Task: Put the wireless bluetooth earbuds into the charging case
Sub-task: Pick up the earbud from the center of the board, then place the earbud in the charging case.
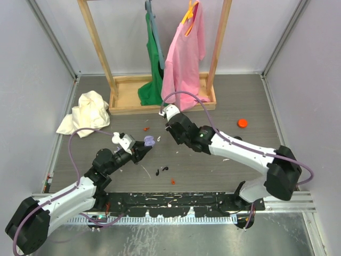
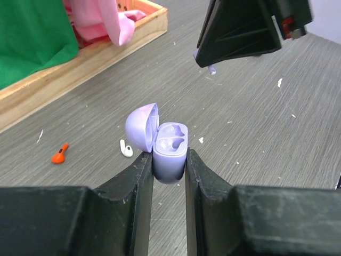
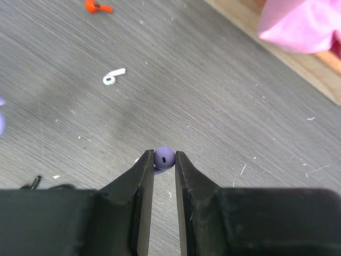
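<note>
Left wrist view – the left pincer (image 2: 169, 160) grips the lilac charging case (image 2: 170, 152) by its two sides at the fingertips. The lid is swung open to the left, and both wells are bare and face the camera. A white earbud (image 2: 126, 149) lies on the tabletop (image 2: 256, 138) just left of the lid, with an orange earbud (image 2: 59, 155) further left. This view also shows the other arm's black pincer hanging above and beyond the case, a lilac speck at its tip.

Right wrist view – the right pincer (image 3: 164, 160) is closed on a lilac earbud (image 3: 164, 158), whose rounded head and dark slot face the lens. The case does not show clearly here.

The top view alone gives the poses. The left arm lies low, stretched from the near left corner with its wrist pointing right. The right arm is bent sharply at the elbow on the far right, its forearm running left toward the wooden rack (image 1: 160, 104). The two pincers are near each other but apart, mid-tabletop.
</note>
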Tool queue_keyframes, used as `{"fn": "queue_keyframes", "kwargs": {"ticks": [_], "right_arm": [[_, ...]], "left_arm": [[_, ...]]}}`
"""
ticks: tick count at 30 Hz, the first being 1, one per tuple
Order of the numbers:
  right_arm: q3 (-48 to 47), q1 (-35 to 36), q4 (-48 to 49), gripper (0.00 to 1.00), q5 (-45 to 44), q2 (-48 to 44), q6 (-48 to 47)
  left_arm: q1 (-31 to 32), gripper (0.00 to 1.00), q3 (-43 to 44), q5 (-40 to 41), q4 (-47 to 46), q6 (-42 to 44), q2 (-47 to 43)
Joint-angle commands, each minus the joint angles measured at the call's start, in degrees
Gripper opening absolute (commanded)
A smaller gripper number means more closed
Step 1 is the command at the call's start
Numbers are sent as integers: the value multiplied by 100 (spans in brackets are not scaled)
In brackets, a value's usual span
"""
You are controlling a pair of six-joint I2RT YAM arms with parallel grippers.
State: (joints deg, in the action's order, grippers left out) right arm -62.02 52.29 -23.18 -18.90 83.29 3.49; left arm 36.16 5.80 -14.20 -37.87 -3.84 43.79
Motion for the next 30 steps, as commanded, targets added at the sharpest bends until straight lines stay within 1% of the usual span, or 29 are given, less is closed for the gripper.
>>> {"fn": "queue_keyframes", "kwargs": {"ticks": [1,5,13,22,25,30], "right_arm": [[164,344,531,17,-816,-678,-214],[449,668,1127,17,-944,-1242,-609],[922,992,2281,17,-435,-1897,-1497],[1499,1096,3675,17,685,-2265,-2504],[1640,1123,4000,17,1096,-2314,-2769],[2001,1177,4624,17,1538,-2468,-3311]], "left_arm": [[11,0,316,-186,-772,-106,-10],[13,0,418,-289,-892,-220,-29],[13,0,482,-484,-1405,-509,55],[11,0,456,-864,-1916,-551,84],[7,0,496,-1076,-1941,-478,84],[9,0,599,-1330,-1944,-438,92]]}}
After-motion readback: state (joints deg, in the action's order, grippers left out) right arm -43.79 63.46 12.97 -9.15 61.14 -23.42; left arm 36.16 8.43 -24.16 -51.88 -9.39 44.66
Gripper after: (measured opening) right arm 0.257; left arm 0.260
